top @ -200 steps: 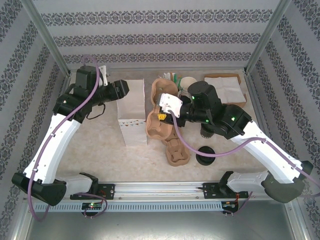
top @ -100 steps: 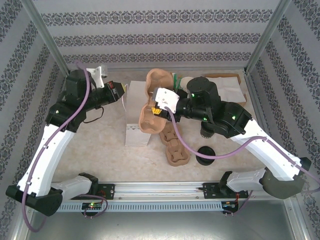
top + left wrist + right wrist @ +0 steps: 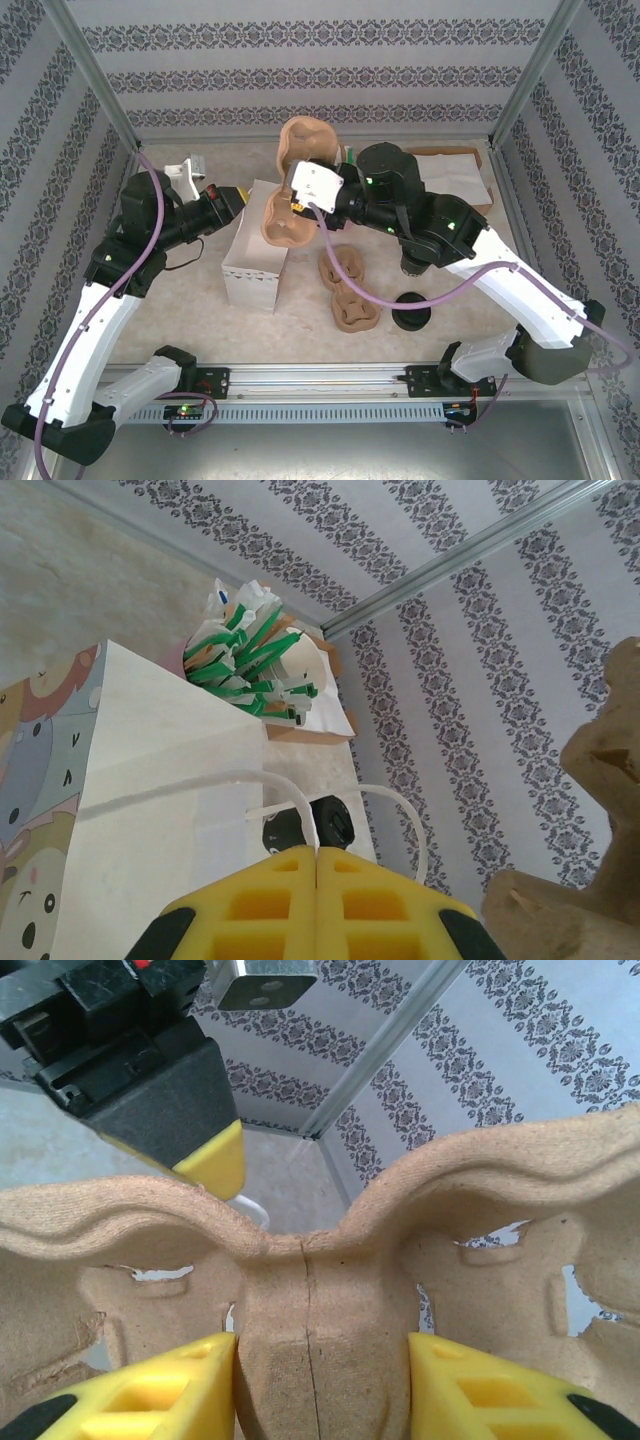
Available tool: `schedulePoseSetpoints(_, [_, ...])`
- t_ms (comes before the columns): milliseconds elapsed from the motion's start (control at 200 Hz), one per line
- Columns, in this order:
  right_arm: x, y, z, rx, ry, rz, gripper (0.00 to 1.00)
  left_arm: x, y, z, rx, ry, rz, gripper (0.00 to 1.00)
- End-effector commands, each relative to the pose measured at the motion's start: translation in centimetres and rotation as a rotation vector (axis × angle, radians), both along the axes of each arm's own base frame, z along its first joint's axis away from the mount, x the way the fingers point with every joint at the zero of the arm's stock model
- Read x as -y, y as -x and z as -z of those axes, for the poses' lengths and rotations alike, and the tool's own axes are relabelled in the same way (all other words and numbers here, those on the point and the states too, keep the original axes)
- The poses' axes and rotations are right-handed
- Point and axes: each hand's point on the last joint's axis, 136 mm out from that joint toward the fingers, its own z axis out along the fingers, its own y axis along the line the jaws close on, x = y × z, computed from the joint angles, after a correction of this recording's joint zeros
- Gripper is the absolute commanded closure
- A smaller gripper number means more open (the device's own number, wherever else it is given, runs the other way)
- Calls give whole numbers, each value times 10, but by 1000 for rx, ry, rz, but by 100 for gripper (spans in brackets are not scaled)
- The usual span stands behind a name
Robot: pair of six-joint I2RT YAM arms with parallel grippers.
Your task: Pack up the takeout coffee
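My left gripper (image 3: 238, 198) is shut on a thin white handle (image 3: 288, 798) of the white paper bag (image 3: 254, 250), which stands left of centre; in the left wrist view the yellow pads (image 3: 285, 875) meet around that cord. My right gripper (image 3: 298, 202) is shut on a brown moulded-pulp cup carrier (image 3: 290, 175), held upright in the air just right of the bag's mouth. In the right wrist view the carrier's central post (image 3: 320, 1330) sits between my yellow fingers (image 3: 180, 1380). A black coffee cup (image 3: 320, 825) stands beyond the bag, partly hidden.
A second pulp carrier (image 3: 348, 292) lies flat on the table, with a black lid (image 3: 411, 312) to its right. Green-and-white packets (image 3: 255, 660) and white napkins on a brown tray (image 3: 450, 172) sit at the back. Patterned walls close in three sides.
The right gripper has lifted the carrier up and leftward, up to the bag's mouth. The left gripper has moved up and toward the front with the handle, and the bag has shifted left and tilted.
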Motion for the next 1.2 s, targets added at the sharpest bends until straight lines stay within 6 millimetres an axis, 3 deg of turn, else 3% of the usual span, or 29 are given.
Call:
schedulePoseSetpoints(0, [-8,-10,-20,63,-45,55,56,1,4,-25,65,77,8,100])
schedulePoseSetpoints(260, [-22,-30,-24,109,-57,148,56,0,8,-28,73,117,-1,100])
schedulePoseSetpoints(525, [-23,-49,18,76,25,232,56,0,4,-23,65,120,-6,100])
schedulePoseSetpoints(779, [-27,-46,52,-13,108,230,56,-4,5,-21,64,125,-33,100])
schedulePoseSetpoints(1194, [-25,-40,79,-94,151,253,56,-10,2,-15,59,137,-76,100])
